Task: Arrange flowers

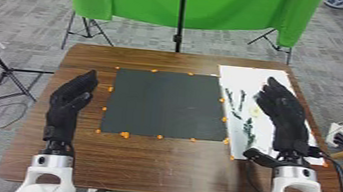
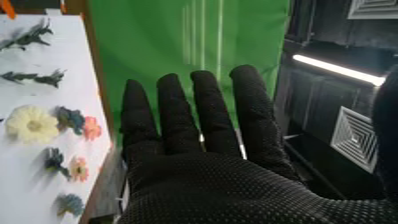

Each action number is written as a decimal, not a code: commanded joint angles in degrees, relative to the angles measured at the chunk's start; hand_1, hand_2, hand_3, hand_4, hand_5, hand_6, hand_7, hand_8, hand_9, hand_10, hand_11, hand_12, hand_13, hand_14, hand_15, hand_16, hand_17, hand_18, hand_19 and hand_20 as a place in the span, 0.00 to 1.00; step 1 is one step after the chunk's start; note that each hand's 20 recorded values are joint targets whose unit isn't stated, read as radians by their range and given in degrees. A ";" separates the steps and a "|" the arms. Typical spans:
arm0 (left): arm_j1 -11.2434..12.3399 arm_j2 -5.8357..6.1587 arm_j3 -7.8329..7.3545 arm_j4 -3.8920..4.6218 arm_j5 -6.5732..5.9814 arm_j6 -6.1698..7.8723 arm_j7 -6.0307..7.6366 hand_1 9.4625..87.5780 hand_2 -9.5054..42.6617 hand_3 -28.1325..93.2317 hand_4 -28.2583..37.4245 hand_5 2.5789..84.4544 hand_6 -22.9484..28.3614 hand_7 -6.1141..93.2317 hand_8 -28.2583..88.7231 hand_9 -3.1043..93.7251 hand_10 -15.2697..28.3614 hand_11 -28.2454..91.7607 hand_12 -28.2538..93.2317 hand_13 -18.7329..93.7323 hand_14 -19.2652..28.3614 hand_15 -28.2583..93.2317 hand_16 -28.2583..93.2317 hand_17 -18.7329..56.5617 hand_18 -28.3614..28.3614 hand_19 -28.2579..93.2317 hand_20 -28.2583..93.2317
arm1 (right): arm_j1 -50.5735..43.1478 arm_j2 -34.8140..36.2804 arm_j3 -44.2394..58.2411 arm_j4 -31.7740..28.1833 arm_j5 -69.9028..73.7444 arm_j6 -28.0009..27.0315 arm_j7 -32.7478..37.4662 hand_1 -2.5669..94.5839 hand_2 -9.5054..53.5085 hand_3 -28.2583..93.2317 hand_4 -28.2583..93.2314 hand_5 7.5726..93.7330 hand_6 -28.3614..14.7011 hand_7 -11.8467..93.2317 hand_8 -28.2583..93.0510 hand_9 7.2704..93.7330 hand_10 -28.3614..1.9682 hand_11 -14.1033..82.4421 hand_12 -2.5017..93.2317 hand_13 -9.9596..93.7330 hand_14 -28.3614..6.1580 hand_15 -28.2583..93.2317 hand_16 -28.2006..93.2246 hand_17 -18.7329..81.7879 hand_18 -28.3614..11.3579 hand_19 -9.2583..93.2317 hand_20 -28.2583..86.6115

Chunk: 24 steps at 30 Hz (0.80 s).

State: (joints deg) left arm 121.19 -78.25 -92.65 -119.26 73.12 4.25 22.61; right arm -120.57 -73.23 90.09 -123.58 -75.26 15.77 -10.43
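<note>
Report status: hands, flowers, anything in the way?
Left hand open, beside the dark mat. Right hand open, over the white sheet. Flowers loose on the sheet, unarranged. Right hand blocks part of the head view of the sheet.

A mat lies on the table, around its middle, with small markers along its edges. A sheet lies to the right of the mat, just beside it, near the table's right side. On the sheet, sprigs lie along the side next to the mat. To their right lies a large flower, with smaller flowers between it and the sheet's far edge and more of them farther right. Behind the table, a curtain hangs at a pole. A tripod stands on the floor, left of the table.
</note>
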 commanded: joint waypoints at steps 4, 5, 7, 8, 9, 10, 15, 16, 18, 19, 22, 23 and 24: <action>0.99 -0.91 -0.27 -0.15 -0.23 0.69 -0.75 0.30 0.02 0.78 0.17 0.52 0.50 0.20 0.18 0.40 0.61 0.37 0.31 0.42 0.72 0.43 0.22 0.34 0.76 0.48 0.48 | -1.31 0.06 -0.81 -1.64 -6.80 5.09 6.16 0.19 0.00 0.85 0.01 0.36 0.63 0.28 0.15 0.42 0.44 0.24 0.22 0.46 0.36 0.33 0.39 0.41 0.21 0.29 0.47; 0.83 -1.04 -0.27 -0.18 -0.01 0.36 -0.75 0.30 0.02 0.78 0.17 0.52 0.50 0.20 0.18 0.41 0.61 0.37 0.31 0.42 0.72 0.43 0.22 0.33 0.76 0.47 0.48 | -1.33 0.87 -0.62 -2.28 -11.92 6.05 9.32 0.22 0.00 0.85 0.02 0.37 0.62 0.28 0.15 0.43 0.43 0.28 0.24 0.50 0.37 0.35 0.40 0.44 0.20 0.35 0.49; 1.27 -1.04 -0.39 -0.37 0.52 -0.02 -0.79 0.30 0.02 0.78 0.17 0.52 0.50 0.20 0.18 0.41 0.61 0.37 0.32 0.42 0.72 0.43 0.22 0.32 0.76 0.47 0.48 | -1.08 2.55 -0.82 -2.52 -20.14 8.30 12.83 0.26 0.00 0.84 0.04 0.41 0.59 0.30 0.15 0.46 0.40 0.35 0.27 0.56 0.37 0.41 0.42 0.50 0.23 0.47 0.55; 1.68 -0.92 -0.59 -0.51 0.77 -0.27 -1.24 0.30 0.02 0.78 0.17 0.52 0.50 0.20 0.18 0.41 0.61 0.37 0.32 0.42 0.72 0.44 0.22 0.32 0.76 0.47 0.48 | -1.00 3.34 -0.90 -2.82 -24.90 9.20 15.74 0.27 0.00 0.84 0.05 0.43 0.59 0.32 0.16 0.47 0.39 0.37 0.27 0.58 0.38 0.44 0.42 0.52 0.23 0.51 0.57; 2.03 -0.77 -0.72 -0.62 0.86 -0.32 -1.66 0.31 0.02 0.78 0.17 0.52 0.50 0.20 0.18 0.41 0.61 0.37 0.32 0.42 0.72 0.44 0.22 0.32 0.76 0.47 0.48 | -1.39 4.05 -0.40 -2.97 -30.50 8.57 17.64 0.28 0.00 0.84 0.04 0.44 0.58 0.32 0.16 0.48 0.39 0.38 0.28 0.60 0.38 0.48 0.41 0.53 0.24 0.56 0.59; 2.22 -0.64 -0.76 -0.67 0.80 -0.23 -1.95 0.31 0.02 0.78 0.17 0.52 0.50 0.20 0.18 0.41 0.61 0.37 0.32 0.42 0.72 0.44 0.22 0.31 0.76 0.47 0.48 | -2.02 4.67 0.20 -3.37 -37.27 7.46 20.56 0.29 0.00 0.83 0.04 0.46 0.58 0.33 0.16 0.50 0.37 0.40 0.28 0.62 0.38 0.53 0.39 0.54 0.22 0.64 0.60; 1.96 -0.78 -0.78 -0.77 1.70 -0.40 -2.54 0.31 0.02 0.78 0.17 0.52 0.50 0.20 0.18 0.41 0.61 0.37 0.32 0.42 0.73 0.45 0.22 0.31 0.76 0.46 0.48 | -4.85 10.72 2.76 -4.97 -60.49 -1.14 30.46 0.29 0.00 0.77 0.00 0.55 0.54 0.30 0.17 0.58 0.34 0.42 0.29 0.71 0.38 0.66 0.39 0.58 0.20 0.80 0.65; 1.99 -0.60 -0.83 -0.88 2.24 -0.57 -2.89 0.31 0.02 0.78 0.17 0.52 0.50 0.20 0.18 0.41 0.61 0.37 0.32 0.42 0.73 0.45 0.22 0.31 0.76 0.46 0.48 | -5.46 12.12 2.80 -4.91 -63.88 -2.17 31.80 0.30 0.00 0.75 0.00 0.56 0.54 0.29 0.17 0.60 0.33 0.42 0.29 0.72 0.39 0.67 0.40 0.59 0.20 0.82 0.66; 1.93 -0.42 -1.03 -0.92 3.51 -1.06 -3.39 0.31 0.02 0.78 0.17 0.52 0.50 0.20 0.18 0.41 0.61 0.37 0.32 0.42 0.73 0.45 0.22 0.31 0.76 0.46 0.48 | -5.66 14.16 2.50 -4.53 -66.00 -3.80 33.67 0.34 0.00 0.69 0.00 0.59 0.53 0.27 0.18 0.62 0.32 0.42 0.29 0.74 0.41 0.69 0.40 0.60 0.21 0.84 0.66; 2.00 -0.37 -1.13 -0.99 4.07 -1.19 -3.52 0.31 0.02 0.78 0.17 0.52 0.50 0.20 0.18 0.41 0.61 0.37 0.32 0.42 0.73 0.45 0.22 0.31 0.76 0.46 0.48 | -5.43 14.95 2.11 -4.64 -65.88 -5.20 34.96 0.35 0.00 0.67 0.00 0.61 0.53 0.27 0.18 0.64 0.33 0.42 0.29 0.75 0.43 0.70 0.40 0.62 0.22 0.86 0.66; 2.33 -0.41 -1.35 -1.16 4.81 -1.90 -4.05 0.31 0.02 0.78 0.17 0.52 0.50 0.20 0.18 0.41 0.61 0.37 0.32 0.42 0.73 0.45 0.22 0.31 0.76 0.46 0.48 | -4.45 16.71 0.26 -3.66 -67.25 -6.69 36.84 0.35 0.00 0.67 0.00 0.64 0.53 0.26 0.18 0.68 0.33 0.40 0.29 0.78 0.47 0.71 0.41 0.66 0.25 0.89 0.66; 2.39 -0.40 -1.40 -1.21 4.86 -2.17 -4.33 0.31 0.02 0.78 0.17 0.52 0.50 0.20 0.18 0.41 0.61 0.37 0.32 0.42 0.73 0.45 0.22 0.31 0.76 0.46 0.48 | -4.06 17.30 -0.77 -3.05 -67.90 -5.88 37.38 0.35 0.00 0.68 0.00 0.66 0.53 0.26 0.18 0.70 0.33 0.41 0.28 0.80 0.48 0.71 0.41 0.67 0.26 0.90 0.66; 2.45 -0.37 -1.43 -1.26 4.98 -2.36 -4.54 0.31 0.02 0.78 0.17 0.52 0.50 0.20 0.18 0.41 0.61 0.37 0.32 0.42 0.73 0.45 0.22 0.31 0.76 0.46 0.48 | -3.64 17.75 -1.73 -2.16 -69.00 -4.87 37.79 0.35 0.00 0.68 0.00 0.67 0.54 0.26 0.18 0.72 0.34 0.41 0.28 0.81 0.50 0.71 0.41 0.68 0.28 0.91 0.66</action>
State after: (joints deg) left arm 122.45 -78.56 -93.81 -120.18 77.23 3.54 19.65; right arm -125.28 -58.16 91.31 -128.05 -128.67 7.31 26.31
